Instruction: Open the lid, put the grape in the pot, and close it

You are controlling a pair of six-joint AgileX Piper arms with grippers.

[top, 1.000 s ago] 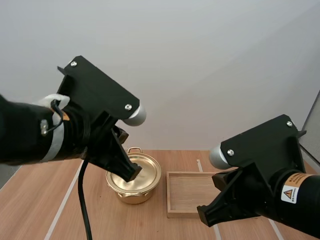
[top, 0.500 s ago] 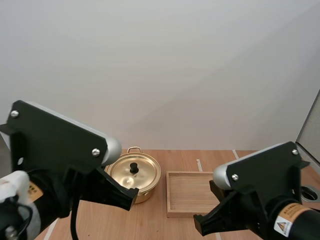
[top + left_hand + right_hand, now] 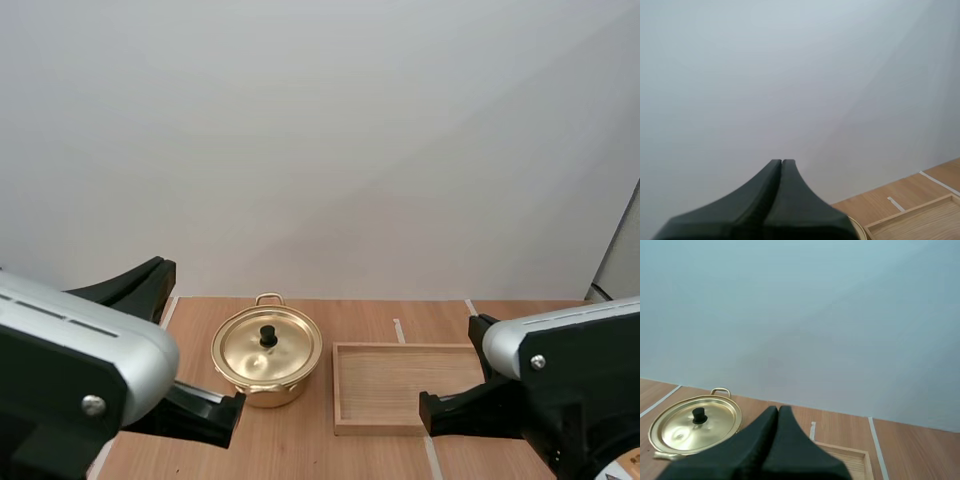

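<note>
Both arms are pulling back toward the near edge, and the left arm (image 3: 70, 380) is no longer covering the pot (image 3: 267, 372). The gold pot is sitting on the table (image 3: 380, 315) left of centre. Its lid (image 3: 262, 350), with a black knob (image 3: 268, 336), is resting on it. The wooden tray (image 3: 400, 348) is lying just right of the pot, not touching. White tape lines (image 3: 398, 329) are running across the table. The left gripper (image 3: 782, 165) is showing its jaws pressed together. The right gripper (image 3: 778, 411) is likewise closed on nothing, aiming between pot and tray. The label edge on the right arm (image 3: 560, 370) is unreadable.
</note>
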